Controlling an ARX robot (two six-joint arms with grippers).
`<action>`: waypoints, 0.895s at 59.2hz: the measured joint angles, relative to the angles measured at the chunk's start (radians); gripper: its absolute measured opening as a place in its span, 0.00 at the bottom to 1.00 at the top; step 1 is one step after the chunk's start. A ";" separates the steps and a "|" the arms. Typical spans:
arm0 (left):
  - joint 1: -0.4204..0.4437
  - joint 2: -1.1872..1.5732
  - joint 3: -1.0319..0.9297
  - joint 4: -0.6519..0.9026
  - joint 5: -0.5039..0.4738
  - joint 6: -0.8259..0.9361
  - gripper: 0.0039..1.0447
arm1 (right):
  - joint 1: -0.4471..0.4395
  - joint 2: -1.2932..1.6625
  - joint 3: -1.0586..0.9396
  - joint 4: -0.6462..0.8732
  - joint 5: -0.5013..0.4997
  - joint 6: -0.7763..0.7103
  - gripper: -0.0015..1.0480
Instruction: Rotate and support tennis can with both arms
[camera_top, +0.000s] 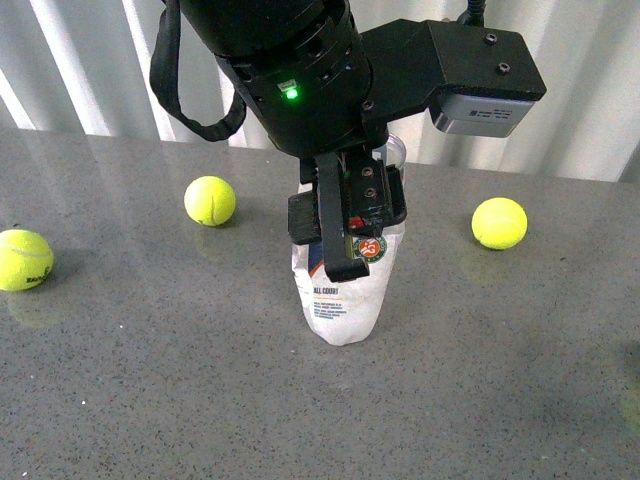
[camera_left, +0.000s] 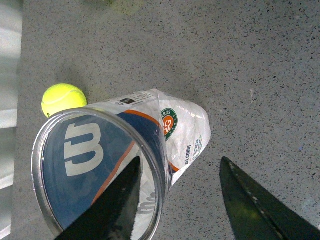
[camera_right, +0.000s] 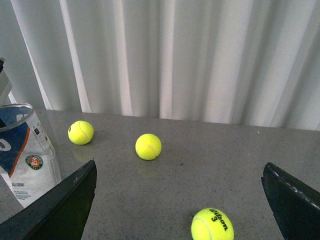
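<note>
The tennis can (camera_top: 340, 305) stands upright on the grey table (camera_top: 150, 380), mouth up, with its blue Wilson label, round red-green logo and white text patch facing me. My left arm reaches down over it. My left gripper (camera_top: 350, 262) is open at the can's upper part. In the left wrist view one finger (camera_left: 117, 202) lies at the can's (camera_left: 182, 125) metal rim, and the other finger (camera_left: 250, 200) stands apart over bare table, the gripper (camera_left: 179, 167) empty. My right gripper (camera_right: 180, 167) is open and empty, off to the can's (camera_right: 27, 155) side, out of the front view.
Five yellow-green tennis balls lie on the table: one at the left edge (camera_top: 22, 259), one behind left of the can (camera_top: 210, 200), three to its right (camera_top: 499, 222). A white curtain (camera_top: 90, 60) hangs behind the table. One ball (camera_right: 212, 225) lies between the right gripper's fingers.
</note>
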 joint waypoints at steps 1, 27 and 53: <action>0.001 0.000 0.000 0.000 0.000 0.000 0.53 | 0.000 0.000 0.000 0.000 0.000 0.000 0.93; 0.009 -0.130 0.042 -0.042 0.097 -0.104 0.94 | 0.000 0.000 0.000 0.000 0.000 0.000 0.93; 0.275 -0.597 -0.250 0.304 0.174 -0.818 0.94 | 0.000 0.000 0.000 0.000 0.000 0.000 0.93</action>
